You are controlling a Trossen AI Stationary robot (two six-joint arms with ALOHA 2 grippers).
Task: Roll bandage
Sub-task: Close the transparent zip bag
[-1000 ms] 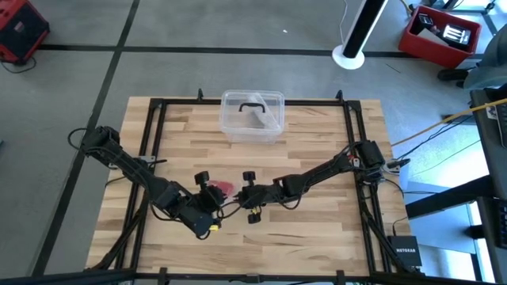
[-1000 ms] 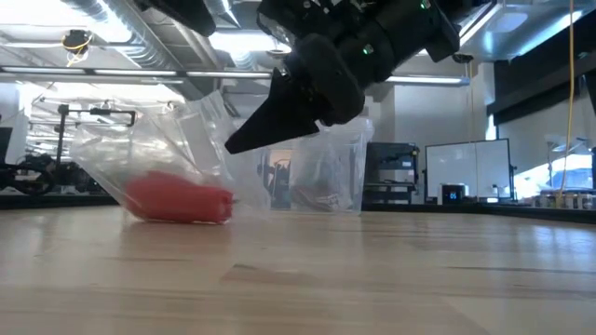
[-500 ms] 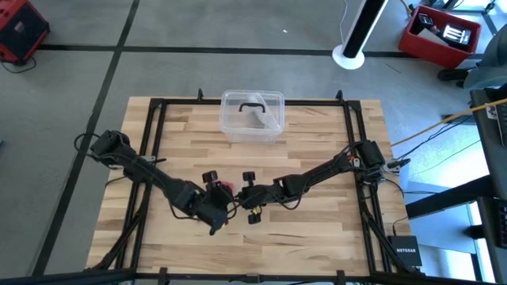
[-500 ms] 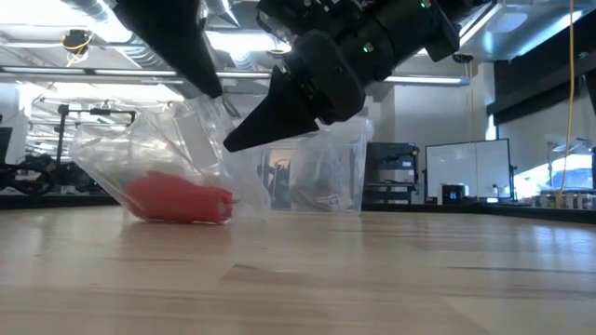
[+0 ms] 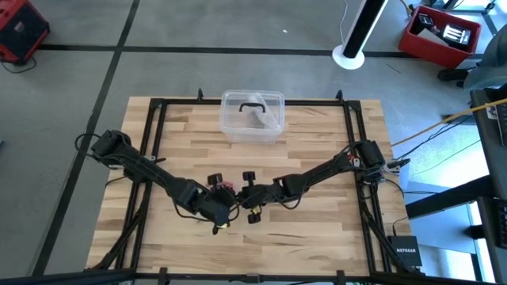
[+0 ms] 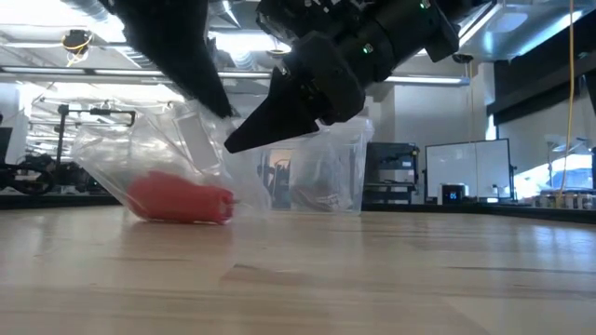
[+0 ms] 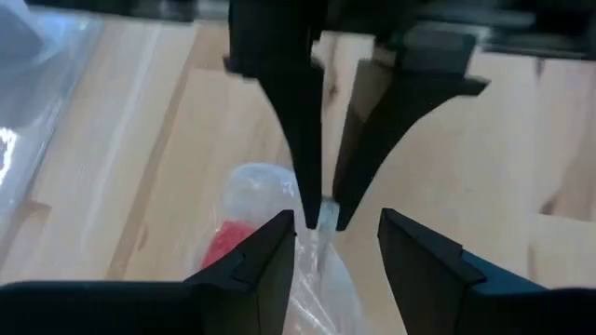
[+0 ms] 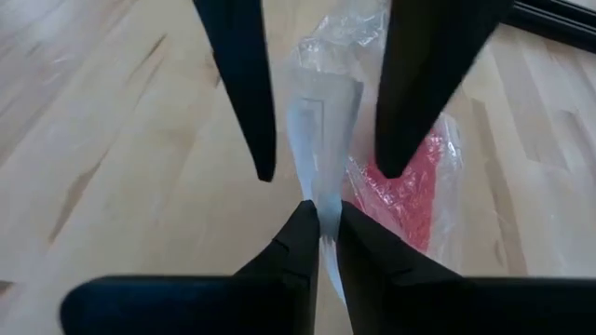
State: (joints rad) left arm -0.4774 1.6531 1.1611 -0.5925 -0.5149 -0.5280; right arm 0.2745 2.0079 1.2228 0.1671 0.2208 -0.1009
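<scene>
Right wrist view: right pincer [image 8: 319,216] clenched on clear bag [image 8: 321,102] edge, lifting it off table [image 8: 112,112]. Red bandage [image 8: 402,186] lies inside bag at its low end. Left pincer [image 7: 337,228] released, fingers straddling the same bag edge.

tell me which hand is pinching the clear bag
The right hand: its fingers are shut on the clear plastic bag holding the red bandage. The left hand stands open around the same edge.
</scene>
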